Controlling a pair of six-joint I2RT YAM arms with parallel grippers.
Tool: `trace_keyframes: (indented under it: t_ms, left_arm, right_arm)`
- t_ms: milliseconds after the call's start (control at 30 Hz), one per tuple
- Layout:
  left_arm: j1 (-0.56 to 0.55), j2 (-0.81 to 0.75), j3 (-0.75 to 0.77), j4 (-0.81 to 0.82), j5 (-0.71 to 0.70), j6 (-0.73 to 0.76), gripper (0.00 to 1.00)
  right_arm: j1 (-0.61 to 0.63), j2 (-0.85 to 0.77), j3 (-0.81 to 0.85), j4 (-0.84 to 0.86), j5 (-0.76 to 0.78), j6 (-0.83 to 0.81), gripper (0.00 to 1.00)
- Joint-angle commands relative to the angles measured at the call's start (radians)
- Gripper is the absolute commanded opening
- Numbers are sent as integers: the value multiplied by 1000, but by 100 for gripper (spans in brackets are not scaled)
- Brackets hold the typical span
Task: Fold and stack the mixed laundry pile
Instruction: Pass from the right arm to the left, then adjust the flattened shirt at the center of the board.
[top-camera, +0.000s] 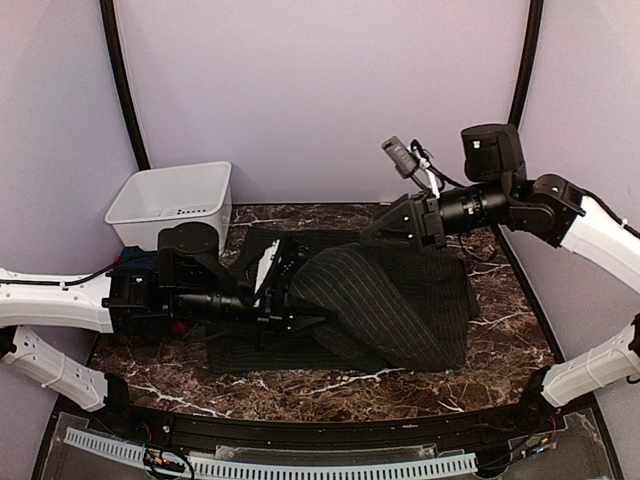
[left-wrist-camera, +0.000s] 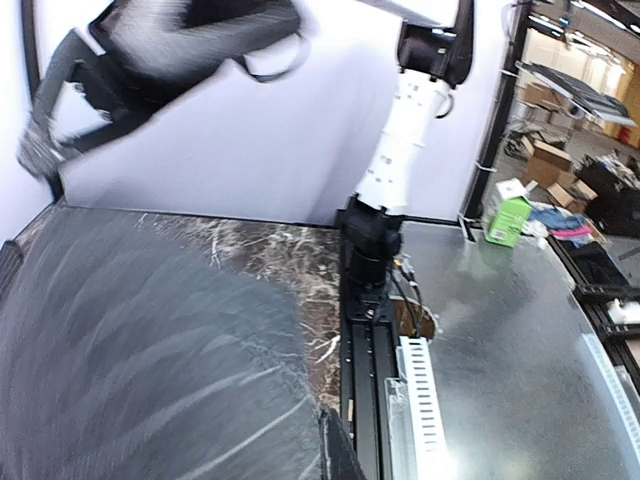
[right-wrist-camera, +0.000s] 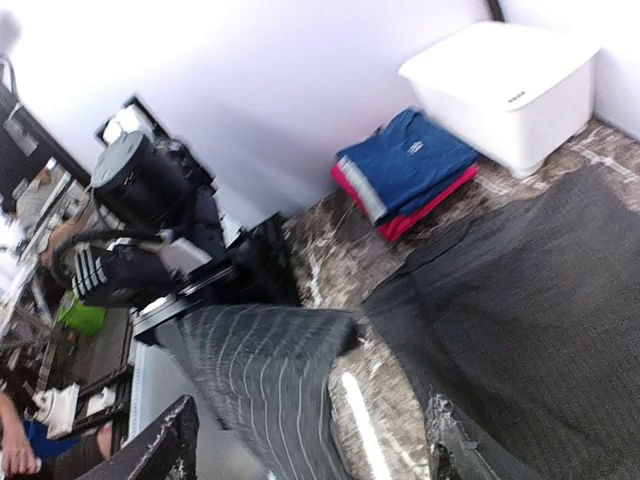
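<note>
**A:** What's biggest on the marble table (top-camera: 505, 345)?
**B:** The pinstriped shirt (top-camera: 400, 300), heaped from the centre toward three o'clock.
**A:** And next?
**B:** A white bin (top-camera: 175, 200) at ten o'clock. Just beside it, the navy T-shirt (right-wrist-camera: 410, 160) lies folded on the red T-shirt (right-wrist-camera: 422, 215).
**A:** The pincers?
**B:** The right gripper (top-camera: 378, 233), at one o'clock, has its fingers spread above the pinstriped cloth. The left gripper (top-camera: 300, 290) sits at the shirt's nine o'clock edge, and I cannot tell how far open it is.

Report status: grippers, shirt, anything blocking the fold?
Right gripper open above the pinstriped shirt. Left gripper at its left edge, grip unclear. Shirt humped mid-fold. Blue T-shirt on red T-shirt beside white bin, out of the way.
</note>
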Motion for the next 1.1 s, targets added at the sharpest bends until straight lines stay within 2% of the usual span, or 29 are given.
trace_keyframes:
  t_ms: [0, 100, 367, 533, 733, 900, 1067]
  left_arm:
    - [-38, -12, 16, -62, 100, 101, 0]
    - [-83, 40, 52, -95, 78, 168, 0]
    - [-245, 178, 161, -220, -49, 387, 0]
    - [-259, 177, 185, -164, -57, 414, 0]
    - [-262, 114, 240, -109, -9, 380, 0]
    - [-258, 96, 243, -85, -31, 385, 0]
    - [-168, 115, 217, -27, -7, 288, 0]
  right_arm:
    - [-188, -74, -80, 99, -38, 86, 76]
    - [-264, -1, -145, 101, 7, 106, 75]
    - [-404, 371, -221, 54, 207, 54, 45]
    - [-432, 538, -231, 70, 258, 45, 41]
    - [-472, 665, -220, 25, 307, 3, 42]
    - [-479, 651, -215, -10, 269, -22, 45]
    - [-474, 401, -279, -49, 171, -45, 52]
